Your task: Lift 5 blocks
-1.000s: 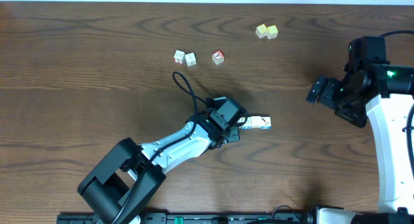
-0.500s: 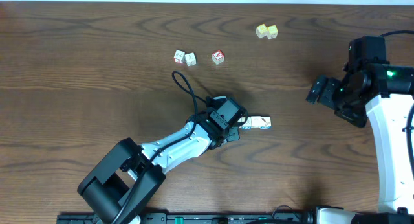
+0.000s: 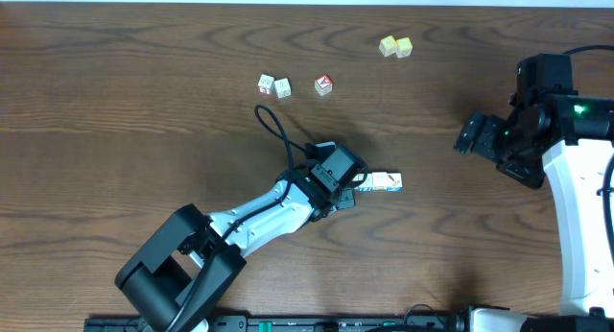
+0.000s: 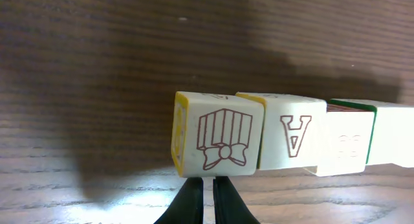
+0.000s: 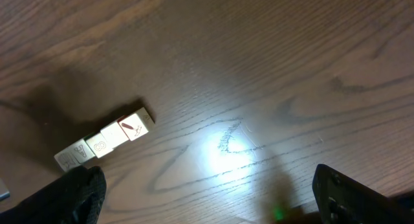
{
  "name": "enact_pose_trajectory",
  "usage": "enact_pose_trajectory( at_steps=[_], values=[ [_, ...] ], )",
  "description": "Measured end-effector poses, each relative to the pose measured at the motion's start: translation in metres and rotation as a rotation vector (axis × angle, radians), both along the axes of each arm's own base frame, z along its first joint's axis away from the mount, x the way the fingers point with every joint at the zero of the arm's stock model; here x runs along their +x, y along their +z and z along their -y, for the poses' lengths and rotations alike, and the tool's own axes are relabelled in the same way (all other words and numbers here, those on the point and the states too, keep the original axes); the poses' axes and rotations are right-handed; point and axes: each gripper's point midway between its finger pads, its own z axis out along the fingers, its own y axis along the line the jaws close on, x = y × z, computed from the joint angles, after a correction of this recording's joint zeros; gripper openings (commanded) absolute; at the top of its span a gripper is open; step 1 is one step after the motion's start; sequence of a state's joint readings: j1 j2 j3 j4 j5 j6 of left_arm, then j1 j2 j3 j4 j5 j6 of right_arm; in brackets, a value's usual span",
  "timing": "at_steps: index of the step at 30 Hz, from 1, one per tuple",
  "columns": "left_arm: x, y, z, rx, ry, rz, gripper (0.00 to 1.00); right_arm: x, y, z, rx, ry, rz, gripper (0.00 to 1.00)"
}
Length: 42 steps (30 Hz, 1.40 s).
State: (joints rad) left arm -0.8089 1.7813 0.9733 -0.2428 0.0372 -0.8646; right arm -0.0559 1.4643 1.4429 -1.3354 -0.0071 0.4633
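Brown wooden table [image 3: 115, 63] under everything. My left arm [image 3: 259, 212] stretches out across it; my right arm [image 3: 576, 207] stands well to the right of the red block [image 3: 323, 84].

Right gripper [image 5: 207, 175]: fingers spread as wide as they go, nothing between them but bare wood.

Now the row of blocks [image 3: 382, 181]: white cubes lying side by side, each touching the next, nearer to me than the red block and a little to its right. Close up, the end block [image 4: 223, 143] has a yellow edge and a brown line drawing of a ribboned box. Next comes the letter A block [image 4: 291, 136], its A upside down, then a green-edged block [image 4: 346, 143] with faint marks.

Left gripper [image 4: 207, 185]: fingers pressed together, gripping nothing, tips right at the end block's lower edge. Touching or not, I can't tell.

Just left of the red block sits a pair of white blocks [image 3: 282, 86]. Beyond the red block and to its right, two yellow blocks [image 3: 388, 46].
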Motion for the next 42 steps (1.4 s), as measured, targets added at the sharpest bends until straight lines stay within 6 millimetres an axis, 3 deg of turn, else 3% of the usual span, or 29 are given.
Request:
enact_pose_trajectory(
  at_steps=[17, 24, 28, 34, 36, 38, 39, 42],
  values=[
    [0.001, 0.001, 0.001, -0.005, -0.001, 0.002, 0.07, 0.000, 0.000, 0.000, 0.000, 0.000, 0.000, 0.99],
    [-0.009, 0.002, 0.001, -0.011, -0.021, -0.037, 0.07, 0.000, 0.000, 0.000, 0.000, 0.000, 0.000, 0.99],
    [-0.013, 0.027, -0.003, -0.034, -0.023, -0.017, 0.07, 0.000, 0.000, 0.000, 0.000, 0.000, 0.000, 0.99],
    [-0.019, 0.085, -0.022, -0.055, -0.010, 0.075, 0.09, 0.000, 0.000, 0.000, 0.000, 0.000, 0.000, 0.99],
    [-0.021, 0.102, -0.037, -0.037, 0.008, 0.113, 0.16, 0.000, 0.000, 0.000, 0.000, 0.000, 0.000, 0.99],
    [-0.022, 0.113, -0.055, -0.006, 0.037, 0.135, 0.33, 0.000, 0.000, 0.000, 0.000, 0.000, 0.000, 0.99],
    [-0.020, 0.118, -0.066, 0.012, 0.061, 0.150, 0.48, 0.000, 0.000, 0.000, 0.000, 0.000, 0.000, 0.99],
    [-0.016, 0.127, -0.102, 0.071, 0.149, 0.166, 0.67, 0.000, 0.000, 0.000, 0.000, 0.000, 0.000, 0.99]
  ],
)
